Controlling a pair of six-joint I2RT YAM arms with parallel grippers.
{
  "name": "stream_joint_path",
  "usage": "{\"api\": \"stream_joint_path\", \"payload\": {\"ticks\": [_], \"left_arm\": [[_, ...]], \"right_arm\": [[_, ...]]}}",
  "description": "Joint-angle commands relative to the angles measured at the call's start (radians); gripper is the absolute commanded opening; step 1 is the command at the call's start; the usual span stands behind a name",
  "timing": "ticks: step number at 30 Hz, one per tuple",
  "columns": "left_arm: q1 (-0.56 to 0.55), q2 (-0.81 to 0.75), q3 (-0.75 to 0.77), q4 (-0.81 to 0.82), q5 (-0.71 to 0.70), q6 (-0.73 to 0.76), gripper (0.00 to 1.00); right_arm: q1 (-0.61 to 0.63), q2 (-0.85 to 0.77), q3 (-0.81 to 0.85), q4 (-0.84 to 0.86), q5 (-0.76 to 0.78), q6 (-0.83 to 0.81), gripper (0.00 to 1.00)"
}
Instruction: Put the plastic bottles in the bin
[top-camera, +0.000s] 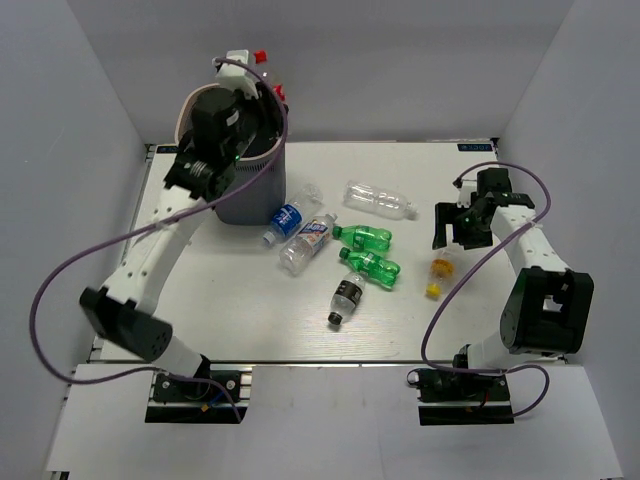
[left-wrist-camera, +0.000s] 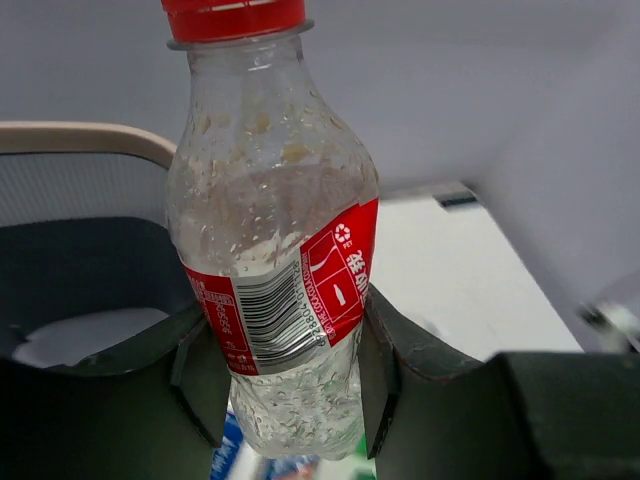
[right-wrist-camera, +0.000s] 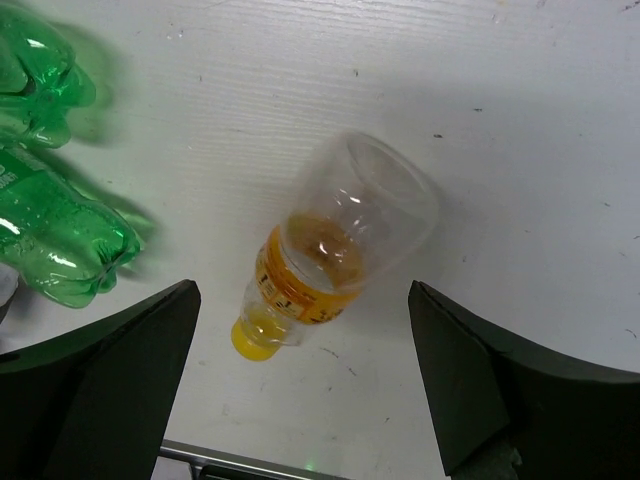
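The left claw (left-wrist-camera: 285, 385) is clamping a red-labelled bottle (left-wrist-camera: 270, 200) above the bin (top-camera: 252, 200) at the far left, seemingly for dropping; the right claw (right-wrist-camera: 300, 320) is gaping wide, empty, over the orange bottle (right-wrist-camera: 335, 235) lying on the tabletop (top-camera: 450, 330), probably lining up a grasp.

The top external view sits high behind the arm bases (top-camera: 190, 385), which lie at the bottom of its frame, and looks down from afar on the whole tabletop (top-camera: 250, 320). The left wrist view looks out along its fingers (left-wrist-camera: 200, 370), very close to a red-capped bottle (left-wrist-camera: 270, 250). The bin (left-wrist-camera: 90, 138) rim at its left edge appears at upper left in the top view. The right wrist view faces straight down, near the tabletop. Its orange bottle (right-wrist-camera: 335, 245) and green bottles (right-wrist-camera: 50, 230) also show right of centre from above.
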Motion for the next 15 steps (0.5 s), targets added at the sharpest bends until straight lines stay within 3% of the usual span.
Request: {"api": "stream_joint_path", "payload": {"ticks": [1,3,4,7,8,10,15], "left_arm": [[0.018,0.103,0.102,-0.001,-0.350,-0.021,0.22],[0.027,0.153,0.128,-0.011,-0.429,-0.010,0.27],[0.027,0.170,0.144,-0.037,-0.490,-0.010,0.37],[0.055,0.241,0.196,-0.063,-0.539,0.014,0.52],[0.068,0.258,0.231,-0.075,-0.540,0.015,0.76],[0.081,0.293,0.301,-0.106,-0.515,0.051,1.00],[0.065,0.266,0.320,-0.087,-0.388,0.128,1.00]], "right_arm": [[-0.011,-0.050,-0.019,-0.030,0.000,-0.024,0.90],[-0.013,-0.063,-0.020,-0.037,0.002,-0.029,0.90],[-0.014,-0.061,-0.020,-0.047,-0.001,-0.027,0.90],[-0.017,-0.052,-0.025,-0.070,-0.011,-0.023,0.90],[-0.017,-0.049,-0.026,-0.073,-0.009,-0.020,0.90],[-0.019,-0.038,-0.028,-0.079,-0.017,-0.013,0.90],[-0.019,0.011,-0.040,-0.085,-0.040,-0.009,0.90]]}}
